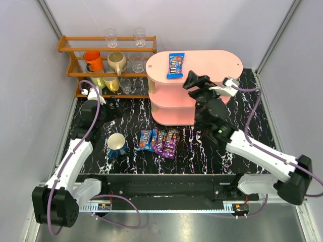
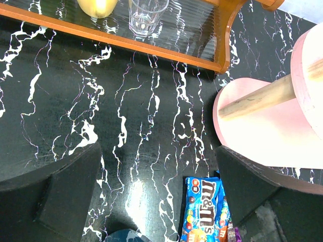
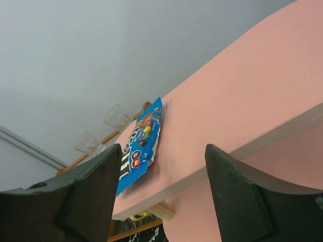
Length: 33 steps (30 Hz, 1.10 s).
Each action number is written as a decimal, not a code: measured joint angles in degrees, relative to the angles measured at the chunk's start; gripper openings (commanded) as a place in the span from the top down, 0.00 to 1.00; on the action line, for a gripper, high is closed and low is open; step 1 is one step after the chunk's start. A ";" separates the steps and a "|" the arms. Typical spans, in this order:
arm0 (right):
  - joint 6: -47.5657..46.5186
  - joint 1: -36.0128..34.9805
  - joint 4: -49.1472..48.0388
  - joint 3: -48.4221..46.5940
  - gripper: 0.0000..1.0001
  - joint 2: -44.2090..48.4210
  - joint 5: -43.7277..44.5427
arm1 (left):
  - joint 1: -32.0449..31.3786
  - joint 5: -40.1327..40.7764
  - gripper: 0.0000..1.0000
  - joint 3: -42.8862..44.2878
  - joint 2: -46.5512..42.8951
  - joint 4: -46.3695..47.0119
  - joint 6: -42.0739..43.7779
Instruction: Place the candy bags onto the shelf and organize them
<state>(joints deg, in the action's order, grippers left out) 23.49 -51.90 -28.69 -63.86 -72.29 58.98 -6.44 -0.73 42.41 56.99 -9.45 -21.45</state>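
Note:
The pale pink shelf [image 1: 212, 63] stands at the back of the table. One blue candy bag [image 1: 175, 65] lies flat on the left end of its top board, apart from any gripper. Several more candy bags [image 1: 159, 141], blue and purple-brown, lie side by side on the table in front of the shelf. My right gripper [image 1: 192, 80] is open and empty, raised by the top board's front edge; its wrist view shows the blue bag [image 3: 141, 143] on the board [image 3: 242, 101] beyond my open gripper [image 3: 164, 191]. My left gripper [image 1: 116, 112] is open and empty above the table; a blue bag [image 2: 204, 209] lies by its right finger [image 2: 262, 196].
An orange-brown wooden rack [image 1: 108, 63] with mugs and glasses stands at the back left, and its base [image 2: 151, 45] shows in the left wrist view. A blue mug [image 1: 117, 145] sits left of the bags on the table. The shelf's bottom tier [image 2: 262, 136] is right of my left gripper.

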 measured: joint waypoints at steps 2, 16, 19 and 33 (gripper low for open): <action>-1.14 -0.02 1.20 2.80 0.27 4.63 -1.49 | 0.00 0.00 0.01 0.00 -0.02 0.00 0.02; 23.10 -6.38 36.26 30.42 0.32 18.67 -13.16 | 0.00 0.02 0.01 0.00 -0.02 -0.09 0.02; 28.04 -6.45 38.38 35.60 0.34 14.16 -18.27 | 0.00 0.00 0.01 0.00 -0.02 -0.13 0.02; 40.74 -6.56 16.98 36.89 0.37 -7.28 -33.66 | 0.00 0.00 0.01 0.00 -0.55 -0.44 0.02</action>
<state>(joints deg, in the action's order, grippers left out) 64.23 -58.46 -11.70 -26.96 -79.57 25.32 -6.44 -0.73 42.41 56.45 -9.89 -21.43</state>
